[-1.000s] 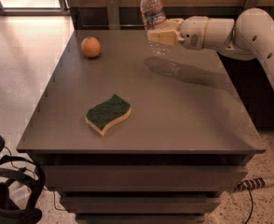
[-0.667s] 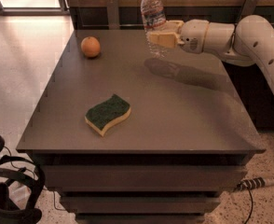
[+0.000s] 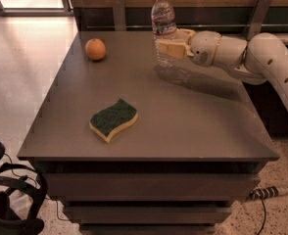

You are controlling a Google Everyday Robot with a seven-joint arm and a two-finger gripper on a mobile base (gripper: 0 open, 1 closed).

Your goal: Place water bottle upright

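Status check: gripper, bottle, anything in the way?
Gripper shut on water bottle, far side of table. Bottle upright, base at or just above tabletop. Orange and sponge well clear.

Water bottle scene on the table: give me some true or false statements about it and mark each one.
1. The water bottle is upright. True.
2. The gripper is closed on the bottle's lower body, reaching in from the picture's right. True.
3. The orange is touching the sponge. False: they are well apart, with the orange near the table's far corner and the sponge nearer the front edge.
4. The bottle has no cap. False: a white cap is on it.
5. The sponge lies green side up. True.
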